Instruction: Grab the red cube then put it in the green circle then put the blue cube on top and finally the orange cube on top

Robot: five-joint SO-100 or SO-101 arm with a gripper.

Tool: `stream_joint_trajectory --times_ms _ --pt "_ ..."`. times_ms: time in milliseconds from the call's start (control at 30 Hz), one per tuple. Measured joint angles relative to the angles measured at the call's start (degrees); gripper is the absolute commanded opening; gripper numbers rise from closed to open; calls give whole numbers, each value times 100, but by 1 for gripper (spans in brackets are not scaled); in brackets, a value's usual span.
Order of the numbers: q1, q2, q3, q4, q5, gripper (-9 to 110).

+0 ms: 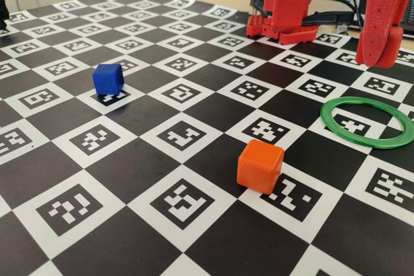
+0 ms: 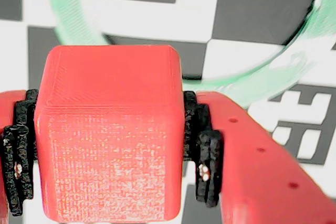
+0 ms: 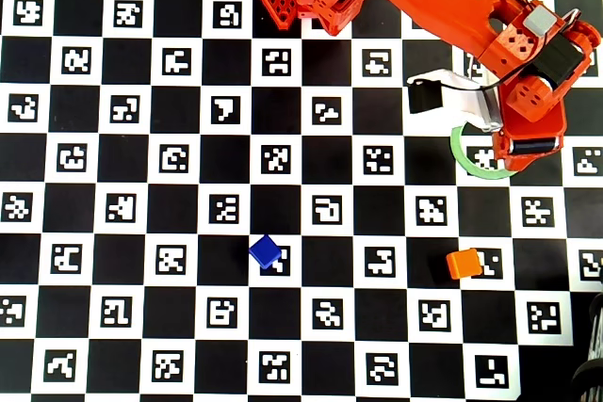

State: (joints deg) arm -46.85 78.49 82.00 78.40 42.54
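Fixed view, left to right: the blue cube (image 1: 108, 78) sits alone on the checkered worktop (image 1: 194, 237), the orange cube (image 1: 259, 166) lies nearer the camera at centre, and the green circle (image 1: 366, 135) lies flat at the right with the arm hanging above it. In the wrist view the gripper (image 2: 107, 150) is clenched on the red cube (image 2: 109, 132), both black pads pressed to its sides, with the ring's arc showing beyond it. The cube appears to be held clear of the worktop, over the ring.

Risks, as judged: released from height, the cube could bounce or roll out of the ring. Lowered off-centre, it could land on the thin rim, tilt, and leave a poor base for stacking.
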Motion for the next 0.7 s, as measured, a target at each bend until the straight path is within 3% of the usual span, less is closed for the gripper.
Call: stream_joint_trajectory --times_ms 700 --pt "-149 0 1239 -1397 132 4"
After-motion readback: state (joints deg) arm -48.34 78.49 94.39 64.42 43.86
